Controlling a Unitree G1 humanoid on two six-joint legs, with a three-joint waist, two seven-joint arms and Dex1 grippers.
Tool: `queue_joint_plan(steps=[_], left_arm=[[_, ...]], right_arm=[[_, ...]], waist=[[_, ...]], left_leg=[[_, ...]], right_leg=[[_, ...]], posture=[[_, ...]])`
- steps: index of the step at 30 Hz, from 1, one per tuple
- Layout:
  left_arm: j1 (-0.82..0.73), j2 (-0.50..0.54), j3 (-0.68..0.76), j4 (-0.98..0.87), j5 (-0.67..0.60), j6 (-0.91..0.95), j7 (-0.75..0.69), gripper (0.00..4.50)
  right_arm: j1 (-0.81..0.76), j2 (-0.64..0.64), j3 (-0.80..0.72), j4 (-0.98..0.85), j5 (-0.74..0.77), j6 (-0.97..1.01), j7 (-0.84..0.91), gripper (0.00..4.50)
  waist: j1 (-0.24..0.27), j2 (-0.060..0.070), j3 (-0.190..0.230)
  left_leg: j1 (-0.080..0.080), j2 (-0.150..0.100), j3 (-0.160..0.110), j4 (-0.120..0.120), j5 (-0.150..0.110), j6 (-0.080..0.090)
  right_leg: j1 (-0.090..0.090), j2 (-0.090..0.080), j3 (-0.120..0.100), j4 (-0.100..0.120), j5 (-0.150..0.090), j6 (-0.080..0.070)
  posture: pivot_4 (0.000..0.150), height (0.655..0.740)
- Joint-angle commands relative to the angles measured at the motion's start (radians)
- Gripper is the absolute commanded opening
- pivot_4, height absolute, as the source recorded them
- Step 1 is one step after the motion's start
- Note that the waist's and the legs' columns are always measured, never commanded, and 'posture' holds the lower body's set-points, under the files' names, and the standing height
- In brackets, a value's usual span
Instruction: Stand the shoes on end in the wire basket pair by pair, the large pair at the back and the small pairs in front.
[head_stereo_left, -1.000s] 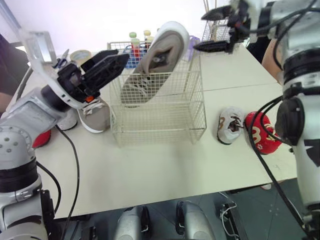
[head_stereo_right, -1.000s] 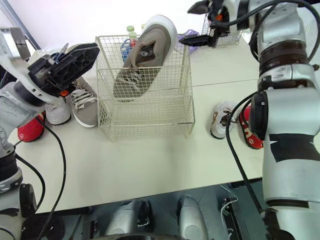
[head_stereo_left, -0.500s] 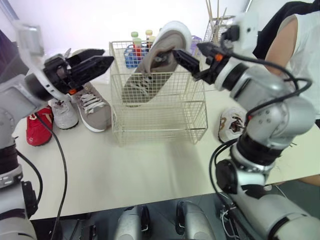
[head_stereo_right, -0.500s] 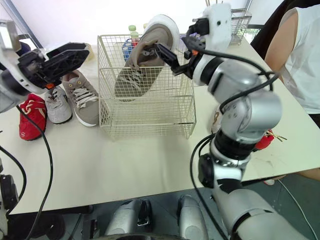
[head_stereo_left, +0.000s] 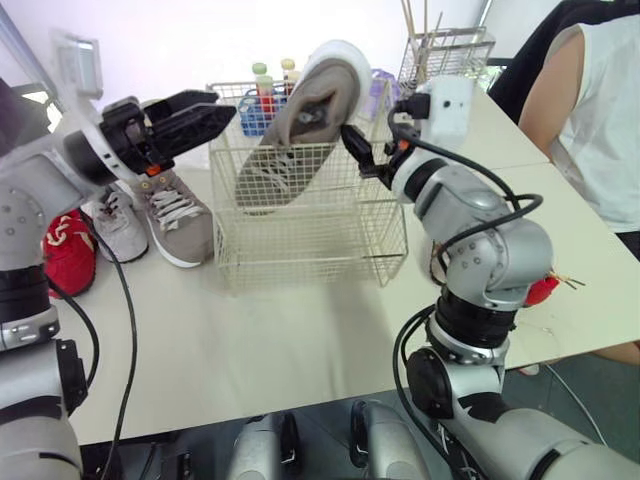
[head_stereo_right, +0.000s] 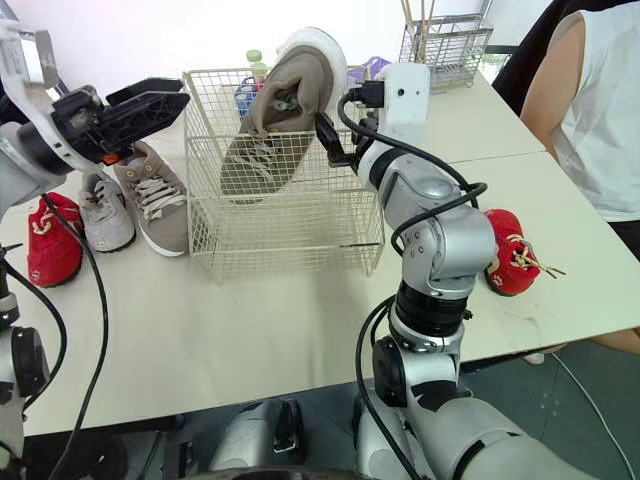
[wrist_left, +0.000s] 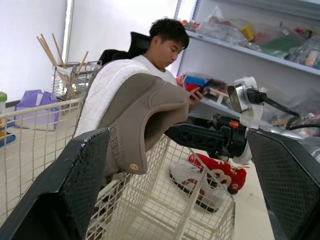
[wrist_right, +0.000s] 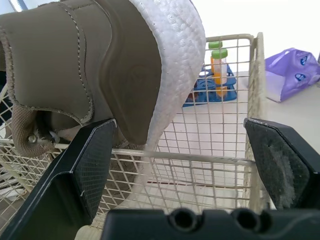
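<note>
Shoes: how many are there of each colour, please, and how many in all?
Taupe shoes: 2, one in the basket, one left of it.
White shoes: 2, one on the left, one on the right.
Red shoes: 2, one on the left, one on the right.
Total: 6.

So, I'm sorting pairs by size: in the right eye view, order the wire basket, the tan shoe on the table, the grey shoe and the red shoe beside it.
1. wire basket
2. tan shoe
3. grey shoe and red shoe: these look alike, so they are not ranked.
</note>
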Motion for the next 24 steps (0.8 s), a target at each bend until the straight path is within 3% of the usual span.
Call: queue_joint_plan(steps=[1,10,24], left_arm=[[0.004,-0.004,0.060,-0.044,-0.004,-0.005,0.012,4.50],[0.009,-0.034,0.076,-0.067,0.004,-0.008,0.037,4.50],[-0.003,-0.054,0.074,-0.065,0.014,-0.009,0.043,4.50]], right_arm=[[-0.034,-0.033,0.048,-0.015,0.064,0.029,0.045,4.41],[-0.061,-0.037,0.036,-0.023,0.154,0.060,0.047,4.41],[-0.151,0.047,0.038,0.127,0.096,-0.100,-0.196,4.41]], waist=[[-0.001,0.000,0.000],[0.004,0.000,0.000],[0.003,0.000,0.000]], left_leg=[[0.000,0.000,0.000,0.000,0.000,0.000],[0.000,0.000,-0.001,0.000,0.000,0.000],[0.000,0.000,-0.001,0.000,0.000,0.000]], right_leg=[[0.000,0.000,0.000,0.000,0.000,0.000],[0.000,0.000,0.000,0.000,0.000,0.000],[0.000,0.000,0.000,0.000,0.000,0.000]], posture=[[0.150,0.7400],[0.150,0.7400],[0.150,0.7400]])
